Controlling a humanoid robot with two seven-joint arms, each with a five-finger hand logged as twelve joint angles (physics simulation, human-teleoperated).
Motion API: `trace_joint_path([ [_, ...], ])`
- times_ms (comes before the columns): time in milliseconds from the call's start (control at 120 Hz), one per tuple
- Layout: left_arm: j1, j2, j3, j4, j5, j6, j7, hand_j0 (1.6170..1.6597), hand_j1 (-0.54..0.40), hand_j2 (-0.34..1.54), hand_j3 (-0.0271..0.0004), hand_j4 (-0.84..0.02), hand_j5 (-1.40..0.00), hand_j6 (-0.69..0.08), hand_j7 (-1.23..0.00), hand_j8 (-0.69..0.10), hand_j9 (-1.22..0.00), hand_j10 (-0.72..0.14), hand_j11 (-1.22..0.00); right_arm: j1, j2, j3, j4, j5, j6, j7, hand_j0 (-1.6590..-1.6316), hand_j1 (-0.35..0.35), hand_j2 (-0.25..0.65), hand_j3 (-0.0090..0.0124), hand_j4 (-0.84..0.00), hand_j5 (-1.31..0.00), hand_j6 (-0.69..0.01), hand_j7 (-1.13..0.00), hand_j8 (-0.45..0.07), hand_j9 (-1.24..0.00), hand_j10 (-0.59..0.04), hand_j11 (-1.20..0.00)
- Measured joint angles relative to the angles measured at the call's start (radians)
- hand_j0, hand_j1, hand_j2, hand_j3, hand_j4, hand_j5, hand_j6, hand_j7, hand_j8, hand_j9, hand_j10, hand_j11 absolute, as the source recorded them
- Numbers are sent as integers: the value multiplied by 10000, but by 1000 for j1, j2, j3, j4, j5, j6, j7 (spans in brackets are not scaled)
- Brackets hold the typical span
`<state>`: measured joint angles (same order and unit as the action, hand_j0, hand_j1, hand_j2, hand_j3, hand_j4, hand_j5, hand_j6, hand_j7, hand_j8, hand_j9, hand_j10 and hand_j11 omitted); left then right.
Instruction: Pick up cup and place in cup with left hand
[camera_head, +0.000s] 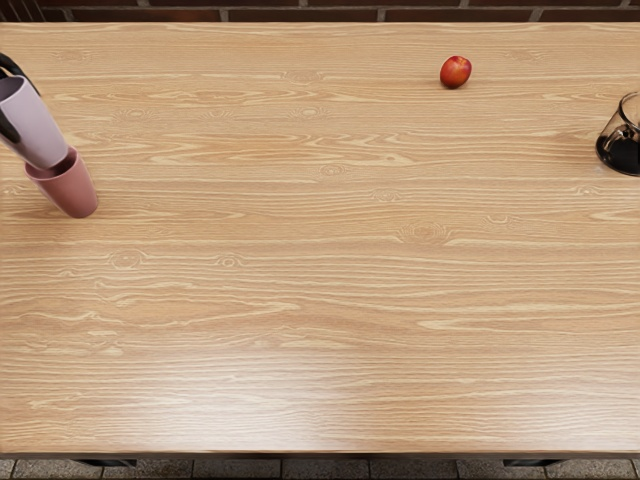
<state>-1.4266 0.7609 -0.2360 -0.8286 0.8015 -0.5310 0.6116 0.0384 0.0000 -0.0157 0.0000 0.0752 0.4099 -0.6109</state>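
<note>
Our left hand (8, 66), black and mostly cut off by the picture's left edge, has its fingers closed around the tapered lilac cup (34, 122). We hold it by its upper part, presumably so that its narrow base stays free to enter the pink tapered cup (66, 187) on the wooden table (320, 260). That base is at the pink mouth; we cannot tell how deep. Lowering, then release, should follow.
</note>
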Motion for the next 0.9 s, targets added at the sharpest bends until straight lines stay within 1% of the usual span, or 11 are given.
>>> trace_joint_path([
  [317, -3, -8, 23, 29, 2, 1, 0, 16516, -1189, 289, 0, -3328, -8822, -1786, -8706, -2018, -8815, -4512, -8440, 0, 0, -1, 0, 0, 0, 0, -16581, -3491, 1, 0, -2, 0, -4, 0, -4, 0, -2, 0],
  [525, -2, -17, 27, 41, 2, 3, 0, 16510, -1266, 386, 0, -3182, -9119, -1578, -9023, -1858, -9094, -4361, -8695, 0, 0, -1, 0, 0, -2, 0, -16581, -3491, 1, 0, -2, 0, -4, 0, -3, 0, -2, 0],
  [692, -2, -37, 28, 47, 1, 13, 0, 16500, -1493, 786, 0, -2818, -9489, -1294, -9205, -1579, -9326, -4179, -9033, 0, 0, -1, 0, 0, -2, 0, -16581, -3491, 1, 0, -3, -1, -5, 0, -4, 0, -2, 0],
  [775, -2, -69, 29, 58, 5, 18, 0, 16496, -1948, 1589, 0, -2429, -9723, -968, -9308, -1314, -9405, -3946, -9141, 0, 0, -1, 0, 0, -2, 0, -16581, -3491, 1, 0, -3, -1, -5, 0, -4, 0, -3, 0],
  [808, -2, -70, 31, 65, 5, 19, 0, 16494, -1916, 1461, 0, -2302, -9833, -858, -9326, -1376, -9399, -3957, -9192, 0, 0, -1, 0, -1, -2, 0, -16581, -3491, 1, 0, -3, -1, -6, 0, -5, 0, -3, 0],
  [900, -7, -68, 34, 76, 9, 22, 0, 16493, -1934, 1416, 0, -2309, -9953, -937, -9429, -1482, -9410, -4014, -9252, 0, 0, -1, 0, 0, -2, 0, -16581, -3491, 1, 0, -3, -1, -5, 0, -4, 0, -3, 0],
])
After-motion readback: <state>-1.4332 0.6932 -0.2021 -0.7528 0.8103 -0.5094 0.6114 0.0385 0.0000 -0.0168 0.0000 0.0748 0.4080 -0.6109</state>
